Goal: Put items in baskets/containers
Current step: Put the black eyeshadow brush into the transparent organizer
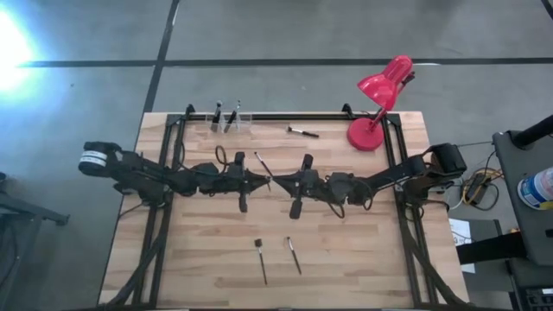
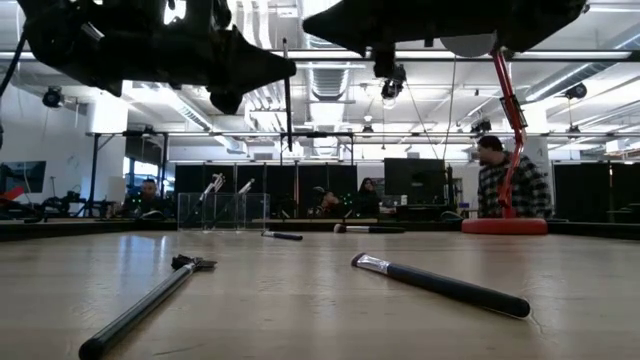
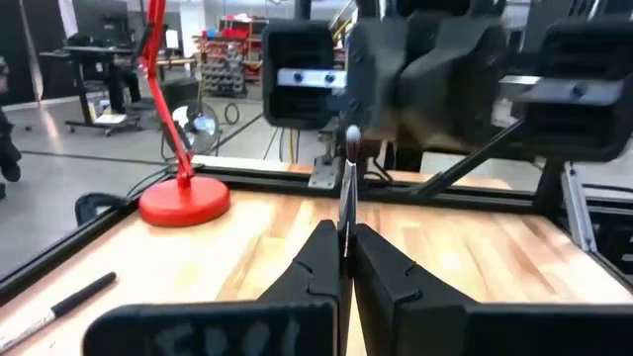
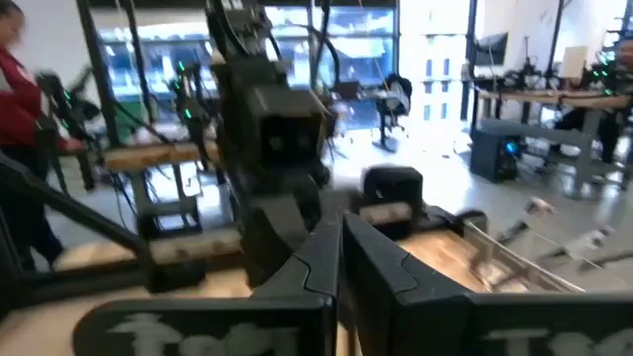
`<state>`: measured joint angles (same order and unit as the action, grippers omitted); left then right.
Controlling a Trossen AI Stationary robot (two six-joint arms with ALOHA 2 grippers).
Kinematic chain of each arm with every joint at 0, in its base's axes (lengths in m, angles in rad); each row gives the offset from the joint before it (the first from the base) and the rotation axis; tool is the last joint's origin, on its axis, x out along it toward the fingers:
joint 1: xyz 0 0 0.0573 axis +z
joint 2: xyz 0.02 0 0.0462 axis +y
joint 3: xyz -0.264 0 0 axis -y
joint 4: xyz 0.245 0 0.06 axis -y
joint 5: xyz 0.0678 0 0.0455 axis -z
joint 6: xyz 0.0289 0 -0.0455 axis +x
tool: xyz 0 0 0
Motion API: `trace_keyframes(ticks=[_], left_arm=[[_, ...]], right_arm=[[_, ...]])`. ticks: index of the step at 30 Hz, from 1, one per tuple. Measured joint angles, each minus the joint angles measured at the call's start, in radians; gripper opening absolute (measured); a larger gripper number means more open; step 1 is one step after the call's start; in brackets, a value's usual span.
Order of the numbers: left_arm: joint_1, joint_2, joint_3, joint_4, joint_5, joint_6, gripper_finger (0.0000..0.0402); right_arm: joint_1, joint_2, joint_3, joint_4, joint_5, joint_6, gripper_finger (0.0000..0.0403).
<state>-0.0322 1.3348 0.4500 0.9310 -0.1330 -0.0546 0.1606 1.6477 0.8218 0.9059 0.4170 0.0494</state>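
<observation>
My left gripper (image 1: 263, 179) (image 3: 345, 242) hovers over the table's middle, shut on a thin dark brush (image 1: 262, 164) (image 2: 287, 100). My right gripper (image 1: 281, 181) (image 4: 341, 237) faces it tip to tip, shut and holding nothing. The clear joined cups (image 1: 232, 121) (image 2: 222, 210) stand at the far edge with two brushes leaning inside. A dark brush (image 1: 302, 132) lies flat near the far edge. Two more brushes (image 1: 261, 259) (image 1: 294, 255) lie flat near the near edge, also seen as the left brush (image 2: 150, 300) and the right brush (image 2: 440, 285). My left gripper pinches the brush's thin shaft (image 3: 345, 213) between its two fingertips (image 3: 321, 252). The fingers come in level from the table's left and lie across the brush. The brush (image 2: 287, 130) stands roughly upright, lifted clear, reaching above and below the fingers.
A red desk lamp (image 1: 380, 99) (image 2: 505, 225) stands at the far right corner, its base on the wood. A black frame rail (image 1: 276, 115) runs along the far edge. People show in the room beyond the table. Bare wood lies between the arms and the near brushes.
</observation>
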Motion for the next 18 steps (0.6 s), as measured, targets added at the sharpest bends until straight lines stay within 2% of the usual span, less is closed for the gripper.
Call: trace_keyframes(ticks=[4,8,13,18], left_arm=[[0.006,-0.023,-0.006,-0.019,0.0,-0.001,0.0009],[0.02,-0.049,-0.013,-0.047,-0.001,-0.004,0.0009],[0.058,-0.093,-0.012,-0.133,-0.067,-0.002,0.0009],[0.161,-0.166,-0.012,-0.244,-0.138,-0.002,0.0009]], right_arm=[[-0.002,-0.072,-0.036,-0.162,-0.006,-0.015,0.0013],[-0.001,-0.123,-0.082,-0.263,-0.118,-0.068,0.0012],[-0.001,-0.155,-0.192,-0.255,-0.141,-0.076,0.0009],[-0.001,-0.157,-0.324,-0.092,-0.141,-0.064,0.0008]])
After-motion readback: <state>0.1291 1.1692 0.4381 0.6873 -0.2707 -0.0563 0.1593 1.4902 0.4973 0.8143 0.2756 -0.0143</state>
